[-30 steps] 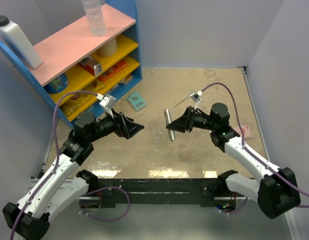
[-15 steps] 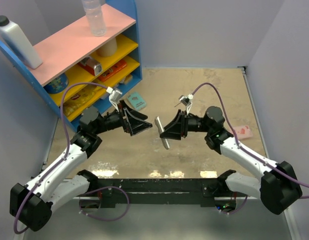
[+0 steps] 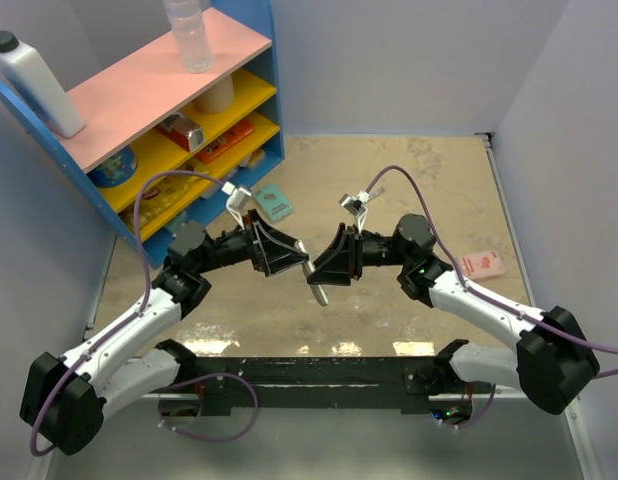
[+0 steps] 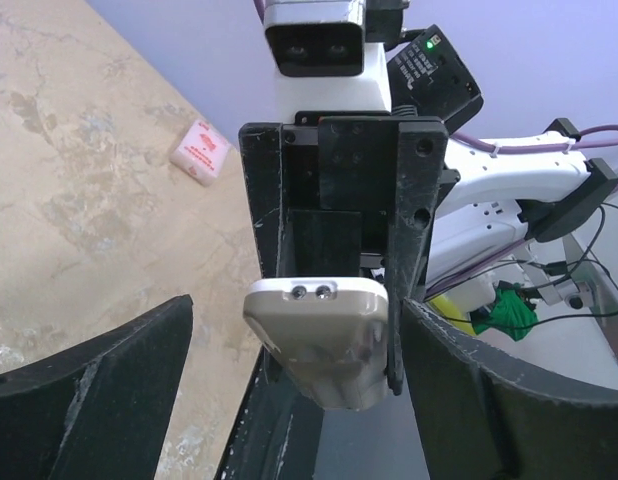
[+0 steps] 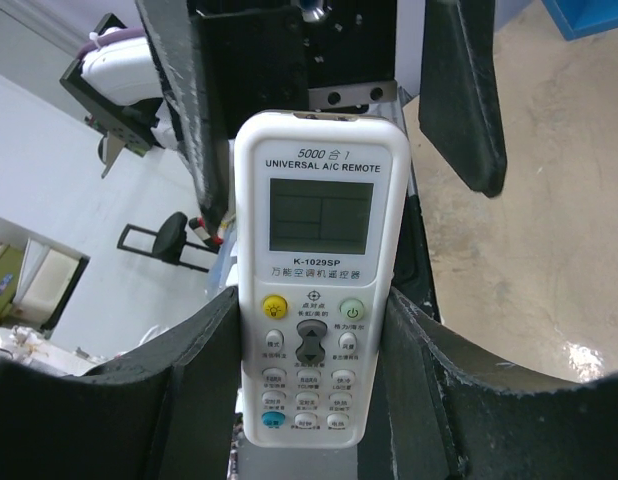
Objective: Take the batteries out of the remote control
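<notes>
The remote control (image 5: 319, 290) is a white bar with a screen and buttons facing the right wrist camera. My right gripper (image 5: 314, 400) is shut on its lower half and holds it in the air above the table's middle (image 3: 314, 272). My left gripper (image 4: 299, 400) is open. Its two black fingers (image 5: 459, 90) stand on either side of the remote's top end (image 4: 319, 335) without touching it. In the top view the left gripper (image 3: 292, 260) and right gripper (image 3: 327, 268) face each other tip to tip. The batteries are hidden.
A blue shelf unit (image 3: 259, 90) with yellow shelves stands at the back left, with bottles on its pink top. A teal flat box (image 3: 274, 202) lies in front of it. A pink packet (image 3: 480, 264) lies on the table at the right.
Both arms have moved towards each other over the table's middle. The right gripper brought the remote leftwards, and the open left gripper now stands around the remote's top end.
</notes>
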Robot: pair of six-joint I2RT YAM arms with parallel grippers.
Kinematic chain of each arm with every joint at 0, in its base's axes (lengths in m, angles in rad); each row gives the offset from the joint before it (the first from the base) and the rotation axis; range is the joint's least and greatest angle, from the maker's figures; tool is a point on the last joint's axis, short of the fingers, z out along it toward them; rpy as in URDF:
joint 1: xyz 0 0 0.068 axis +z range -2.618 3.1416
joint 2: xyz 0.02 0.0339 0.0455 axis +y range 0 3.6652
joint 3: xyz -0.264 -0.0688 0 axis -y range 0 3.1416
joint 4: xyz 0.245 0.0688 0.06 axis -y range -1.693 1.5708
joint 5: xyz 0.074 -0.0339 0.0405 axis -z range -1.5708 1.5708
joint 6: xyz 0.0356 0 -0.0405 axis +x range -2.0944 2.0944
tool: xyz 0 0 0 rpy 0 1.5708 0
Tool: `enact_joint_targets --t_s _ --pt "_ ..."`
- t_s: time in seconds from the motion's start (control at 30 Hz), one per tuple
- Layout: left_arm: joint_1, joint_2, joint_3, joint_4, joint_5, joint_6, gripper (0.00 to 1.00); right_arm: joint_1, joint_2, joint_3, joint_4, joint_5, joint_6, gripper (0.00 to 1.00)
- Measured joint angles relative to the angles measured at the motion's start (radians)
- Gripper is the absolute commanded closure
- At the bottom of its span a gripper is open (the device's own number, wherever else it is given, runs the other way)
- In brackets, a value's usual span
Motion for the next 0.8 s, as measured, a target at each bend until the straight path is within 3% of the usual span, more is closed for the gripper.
enact_joint_targets --t_s 0.07,0.23,0.27,0.3,0.37,0.4,0.57,0.8 --pt "-0.002 0.000 -0.016 0.017 0.000 -0.019 0.23 0.007 0.006 0.007 0.007 0.002 0.002 0.74" --pt "-0.011 0.002 -0.023 0.055 0.000 -0.060 0.51 0.017 0.012 0.009 0.010 0.014 0.003 0.72" --pt "-0.011 0.002 -0.024 0.060 -0.001 -0.070 0.56 0.017 0.014 0.009 0.009 0.020 0.003 0.66" --pt "-0.011 0.002 -0.027 0.064 -0.004 -0.080 0.70 0.017 0.016 0.009 0.009 0.023 -0.002 0.63" --pt "-0.011 0.001 -0.036 0.066 -0.006 -0.095 0.84 0.018 0.018 0.009 -0.002 0.028 -0.010 0.53" --pt "-0.011 0.001 -0.041 0.066 -0.008 -0.098 0.97 0.019 0.018 0.009 -0.017 0.033 -0.016 0.49" --pt "-0.011 0.002 -0.047 0.005 -0.037 -0.092 1.00 0.027 0.016 0.023 -0.129 0.087 -0.066 0.26" --pt "-0.012 0.031 -0.036 -0.195 -0.120 -0.048 1.00 0.023 0.016 0.072 -0.353 0.291 -0.177 0.23"
